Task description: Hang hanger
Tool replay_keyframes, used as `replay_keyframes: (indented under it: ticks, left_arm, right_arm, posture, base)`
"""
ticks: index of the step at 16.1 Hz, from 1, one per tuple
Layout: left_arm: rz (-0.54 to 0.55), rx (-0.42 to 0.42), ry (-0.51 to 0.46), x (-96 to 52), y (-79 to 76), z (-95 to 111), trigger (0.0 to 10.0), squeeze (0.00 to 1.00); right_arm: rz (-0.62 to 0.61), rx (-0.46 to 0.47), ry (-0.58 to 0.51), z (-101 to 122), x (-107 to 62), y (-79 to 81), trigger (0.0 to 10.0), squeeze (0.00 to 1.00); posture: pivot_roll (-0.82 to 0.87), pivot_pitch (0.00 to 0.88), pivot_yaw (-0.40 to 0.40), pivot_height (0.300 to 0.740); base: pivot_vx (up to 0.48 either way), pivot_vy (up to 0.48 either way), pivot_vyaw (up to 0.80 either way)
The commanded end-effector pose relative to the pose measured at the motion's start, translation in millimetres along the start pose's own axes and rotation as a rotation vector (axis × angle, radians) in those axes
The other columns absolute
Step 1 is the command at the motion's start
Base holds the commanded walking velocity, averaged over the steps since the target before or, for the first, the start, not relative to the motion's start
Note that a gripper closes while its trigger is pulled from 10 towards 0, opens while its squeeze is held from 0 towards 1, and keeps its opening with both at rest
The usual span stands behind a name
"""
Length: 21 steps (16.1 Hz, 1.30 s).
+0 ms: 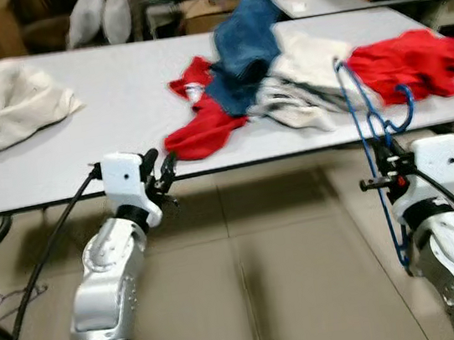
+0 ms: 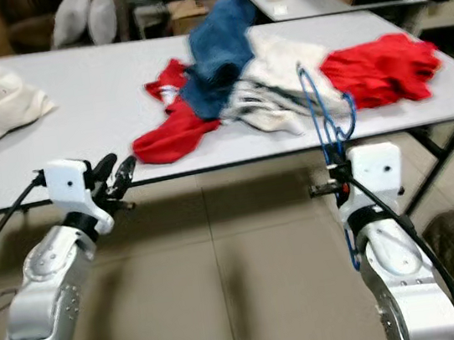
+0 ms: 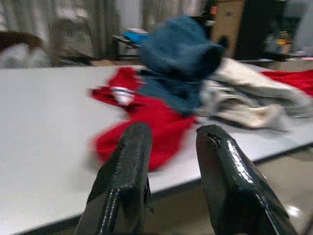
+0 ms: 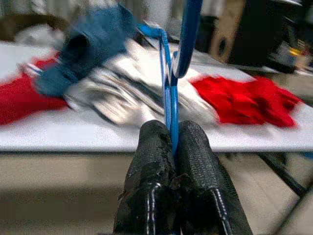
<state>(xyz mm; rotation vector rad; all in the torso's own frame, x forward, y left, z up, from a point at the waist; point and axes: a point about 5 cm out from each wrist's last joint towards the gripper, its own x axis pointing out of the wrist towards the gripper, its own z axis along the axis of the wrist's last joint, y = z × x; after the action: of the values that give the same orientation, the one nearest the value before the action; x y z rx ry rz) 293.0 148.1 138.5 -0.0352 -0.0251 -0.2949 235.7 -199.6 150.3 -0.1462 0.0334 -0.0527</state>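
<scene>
the right gripper (image 1: 382, 175) was pinched tight on the blue hanger (image 1: 362, 109), its two black fingers (image 4: 161, 161) pressed together on the thin wire. the hanger stood roughly upright off the near right edge of the table (image 1: 117, 109), its hook (image 1: 401, 112) up in front of the clothes and the rest of its frame trailing down beside the right arm toward the floor. so the pick-up looked done: the hanger was in hand and off the table. what remained, by my reading, was the whole hanging part, carrying it to a rail or hook and setting it there. no rail could be made out in the blurred background, so where it should go could not be told.

the left gripper (image 1: 162, 172) sat just short of the near table edge, fingers (image 3: 122, 181) moderately apart with nothing between them, pointing toward the red garment (image 1: 205, 131) at the near end of the pile.

as for containers, none was clearly in play. the clothes lay loose on the tabletop: a blue garment (image 1: 243, 45) heaped on top, a striped whitish garment (image 1: 301, 96) beside it, another red garment (image 1: 407, 64) to the far right, and a cream cloth (image 1: 2, 104) well apart on the left. a cardboard box (image 1: 205, 12) stood beyond the table; its contents could not be seen.
</scene>
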Motion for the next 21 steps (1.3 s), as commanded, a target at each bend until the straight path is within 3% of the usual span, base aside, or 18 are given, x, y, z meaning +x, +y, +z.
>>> replay_keyframes:
  ticks: [1,3,5,8,9,14,17,21]
  left_arm:
    - [-0.013,0.013,0.004,4.5,-4.4,1,10.0,0.12]
    - [0.016,0.003,0.003,6.9,-2.4,1,10.0,1.0]
    - [0.038,0.005,-0.001,8.9,0.6,1,10.0,1.0]
    - [0.054,0.007,-0.017,12.4,1.9,3,10.0,1.0]
    - [0.064,0.005,-0.024,13.8,3.0,4,10.0,1.0]
    - [0.038,0.036,-0.035,15.2,1.8,6,10.0,1.0]
    - [0.04,0.058,-0.04,17.2,2.0,7,10.0,1.0]
    - [0.081,0.09,-0.056,18.7,10.9,13,10.0,1.0]
  right_arm:
    - [-0.006,-0.021,-0.03,3,2.1,2.0,10.0,0.0]
    - [0.035,-0.007,0.0,1,4.0,6.9,10.0,0.0]
    - [0.052,0.015,-0.016,3,4.5,9.1,10.0,0.0]
    - [0.047,-0.05,-0.041,3,6.0,8.7,10.0,0.0]
    - [0.058,-0.029,-0.035,3,5.9,8.6,10.0,0.0]
    - [0.056,0.045,-0.017,1,5.5,12.4,10.0,0.0]
    - [0.058,0.016,-0.03,1,8.0,10.0,10.0,0.0]
    - [0.079,0.018,-0.012,-2,12.0,10.9,10.0,0.0]
  posture:
    - [-0.07,0.0,-0.023,0.74]
    - [-0.07,0.0,-0.023,0.74]
    - [-0.07,0.0,-0.025,0.74]
    - [-0.07,0.0,-0.023,0.74]
    - [-0.07,0.0,-0.025,0.74]
    - [-0.08,0.0,-0.024,0.74]
    - [-0.07,0.0,-0.023,0.74]
    - [-0.06,0.0,-0.019,0.74]
  base:
    - [0.0,0.0,-0.78]
    - [0.0,0.0,-0.39]
    - [0.0,0.0,0.0]
    - [0.082,0.0,0.0]
    - [0.27,0.0,0.0]
    - [0.361,0.0,-0.32]
    - [0.395,0.0,-0.65]
    - [0.397,0.0,0.0]
